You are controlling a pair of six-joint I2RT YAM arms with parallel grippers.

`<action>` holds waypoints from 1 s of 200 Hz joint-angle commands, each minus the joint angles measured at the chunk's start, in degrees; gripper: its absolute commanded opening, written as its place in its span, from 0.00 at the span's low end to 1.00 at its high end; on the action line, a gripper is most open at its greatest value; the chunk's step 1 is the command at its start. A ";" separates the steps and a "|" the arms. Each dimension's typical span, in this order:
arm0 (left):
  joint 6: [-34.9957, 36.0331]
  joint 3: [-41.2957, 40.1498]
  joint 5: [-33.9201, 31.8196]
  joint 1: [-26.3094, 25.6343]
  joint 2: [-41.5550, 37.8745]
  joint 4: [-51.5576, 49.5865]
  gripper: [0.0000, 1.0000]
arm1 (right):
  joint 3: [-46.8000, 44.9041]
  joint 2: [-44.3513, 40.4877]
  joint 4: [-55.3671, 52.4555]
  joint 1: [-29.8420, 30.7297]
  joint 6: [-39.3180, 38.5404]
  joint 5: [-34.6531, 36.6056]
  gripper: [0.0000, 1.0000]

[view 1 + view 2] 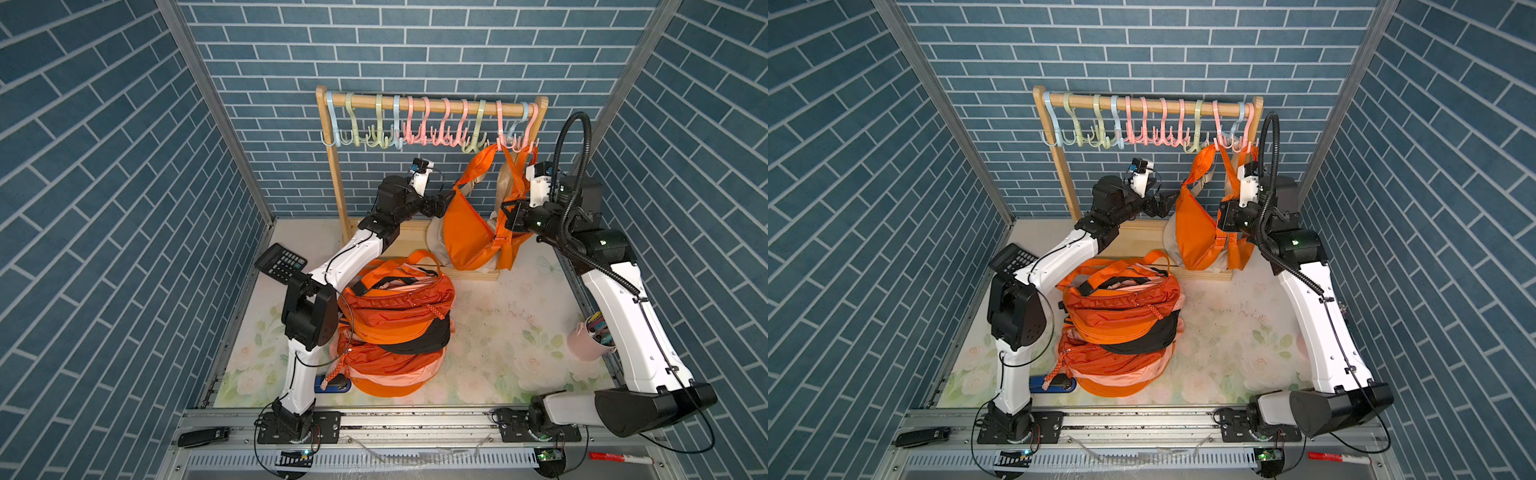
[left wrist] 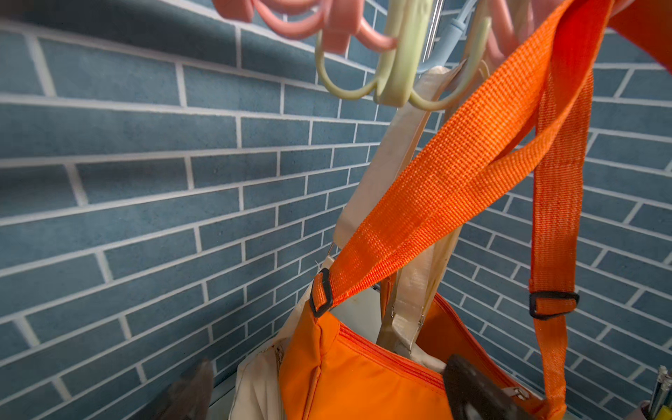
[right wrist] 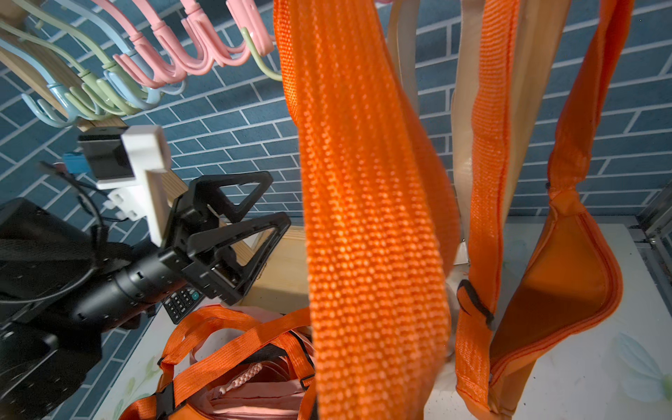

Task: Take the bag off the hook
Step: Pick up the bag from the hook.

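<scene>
Orange bag (image 1: 465, 232) is hanging by its strap (image 1: 488, 166) from a pink hook (image 1: 504, 139) on the rack (image 1: 415, 109). Left gripper (image 1: 445, 202) is reaching level beside it, jaws spread wide. Right gripper (image 1: 509, 216) is raised at the strap, jaws closed; whether it is gripping the strap is unclear.

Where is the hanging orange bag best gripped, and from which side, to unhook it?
Grip the webbing strap just below the pink hook, coming from the front: the wall stands behind, and this flat strap carries the orange bag, so lifting there should unhook it.
</scene>
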 commanded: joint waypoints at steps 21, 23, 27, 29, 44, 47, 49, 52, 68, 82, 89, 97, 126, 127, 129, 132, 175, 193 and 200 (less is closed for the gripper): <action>1.50 10.79 2.45 -1.86 7.07 3.53 0.99 | -2.39 -1.85 2.71 -0.09 2.89 -3.67 0.00; 1.62 11.40 2.44 -1.96 7.38 3.49 0.99 | -2.51 -1.83 2.83 -0.12 2.91 -3.82 0.00; 1.65 12.52 2.64 -2.11 8.15 3.31 0.99 | -2.70 -1.80 3.00 -0.13 3.06 -4.05 0.00; 1.66 12.91 2.60 -2.11 8.48 3.15 0.99 | -2.83 -1.84 3.11 -0.13 3.11 -4.14 0.00; 1.66 15.80 3.28 -2.51 10.39 3.32 0.99 | -3.92 -1.97 4.23 -0.13 3.53 -4.65 0.00; 1.70 16.18 3.37 -2.59 10.64 3.46 0.99 | -4.10 -1.97 4.41 -0.13 3.60 -4.75 0.00; 1.74 16.42 3.38 -2.61 10.84 3.45 0.99 | -4.24 -1.97 4.48 -0.13 3.61 -4.78 0.00; 1.88 16.75 3.46 -2.69 11.03 3.57 0.99 | -4.33 -1.93 4.60 -0.13 3.66 -4.85 0.00; 2.28 18.40 3.30 -3.25 12.08 4.09 0.99 | -4.75 -1.65 4.98 -0.13 3.88 -5.28 0.00; 3.24 20.84 2.84 -3.57 13.30 3.20 0.99 | -5.01 -1.36 5.63 -0.12 4.27 -6.07 0.00; 3.85 22.34 2.53 -3.82 14.05 2.56 0.99 | -5.22 -1.35 5.96 -0.13 4.61 -6.56 0.00; 4.36 24.30 1.93 -4.10 15.02 2.02 0.98 | -5.58 -1.36 6.59 -0.11 5.07 -7.16 0.00; 5.21 30.97 0.46 -5.04 19.33 1.15 0.94 | -6.89 -1.51 7.22 -0.04 5.73 -8.79 0.00; 5.24 31.10 0.34 -5.10 19.44 1.21 0.94 | -6.92 -1.52 7.20 -0.04 5.73 -8.81 0.00; 5.39 31.31 0.18 -5.19 19.74 1.31 0.94 | -6.99 -1.58 7.17 -0.04 5.73 -8.78 0.00; 5.54 31.66 -0.06 -5.31 20.02 1.34 0.93 | -7.15 -1.68 7.20 -0.04 5.80 -8.73 0.00; 7.72 35.40 -2.35 -7.01 23.01 3.67 0.81 | -8.88 -2.66 8.22 0.05 6.43 -9.18 0.00; 7.65 35.63 -3.14 -7.18 23.44 4.79 0.65 | -9.01 -2.84 8.50 0.13 6.58 -9.46 0.00; 7.76 35.65 -3.31 -7.19 23.45 5.20 0.58 | -9.00 -2.85 8.54 0.09 6.61 -9.54 0.00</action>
